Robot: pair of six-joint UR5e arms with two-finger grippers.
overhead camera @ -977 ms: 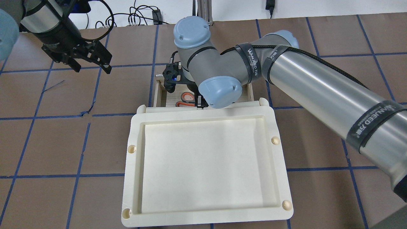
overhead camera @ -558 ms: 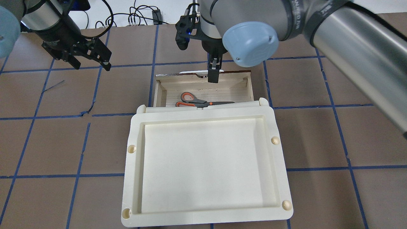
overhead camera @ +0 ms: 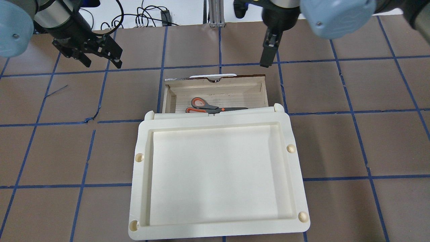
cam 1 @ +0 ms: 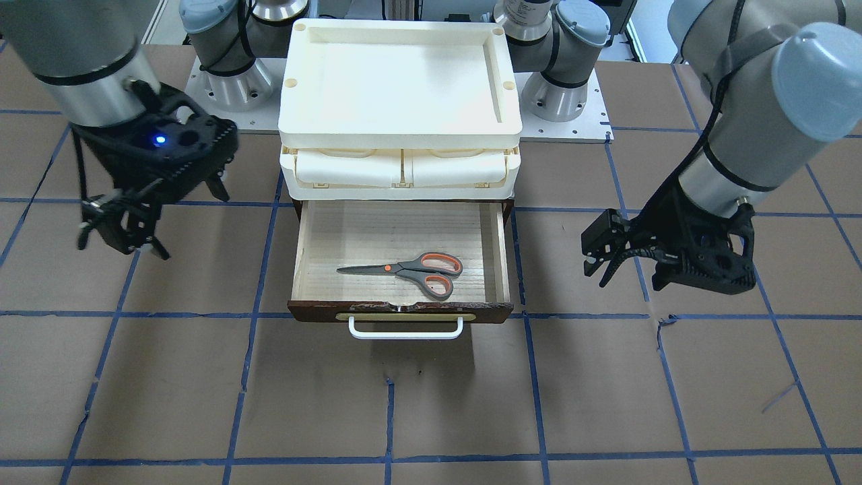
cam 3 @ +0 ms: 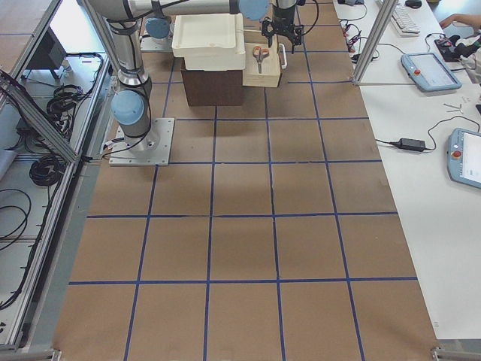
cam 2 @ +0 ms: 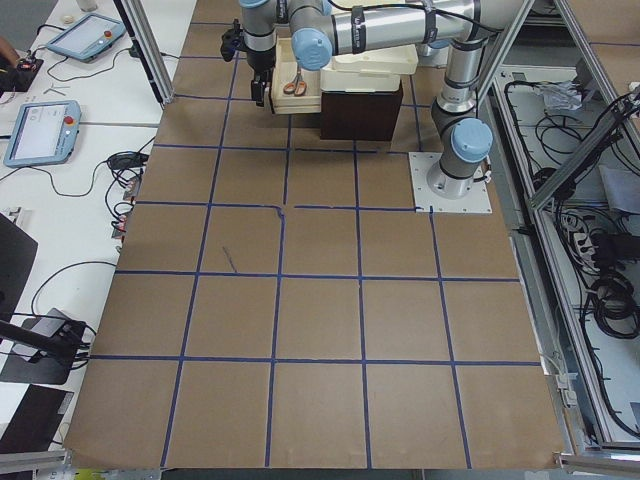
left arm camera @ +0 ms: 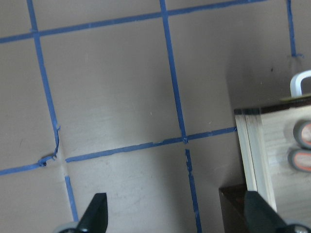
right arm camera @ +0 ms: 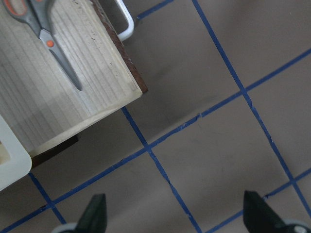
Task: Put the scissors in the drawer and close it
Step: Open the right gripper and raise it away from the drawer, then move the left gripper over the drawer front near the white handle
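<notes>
The scissors point(cam 1: 411, 269), with orange-and-grey handles, lie flat in the open wooden drawer point(cam 1: 397, 311), blades pointing to its side. They also show in the overhead view point(overhead camera: 208, 106) and the right wrist view point(right arm camera: 46, 36). The drawer point(overhead camera: 215, 89) is pulled out from under the cream unit, its white handle point(cam 1: 405, 330) free. My right gripper point(cam 1: 121, 246) is open and empty, raised beside the drawer; overhead it point(overhead camera: 267, 57) hangs past the drawer's front corner. My left gripper point(cam 1: 596, 266) is open and empty on the other side, also seen overhead point(overhead camera: 102, 63).
The cream plastic tray top point(overhead camera: 142, 168) covers the unit, with two small cream compartments point(cam 1: 350, 168) under it above the drawer. Cables point(overhead camera: 144, 16) lie at the table's far edge. The arm bases point(cam 1: 229, 81) stand behind the unit.
My right gripper rose out of the drawer and moved away to its right, leaving the scissors lying inside. The left gripper shifted slightly.
</notes>
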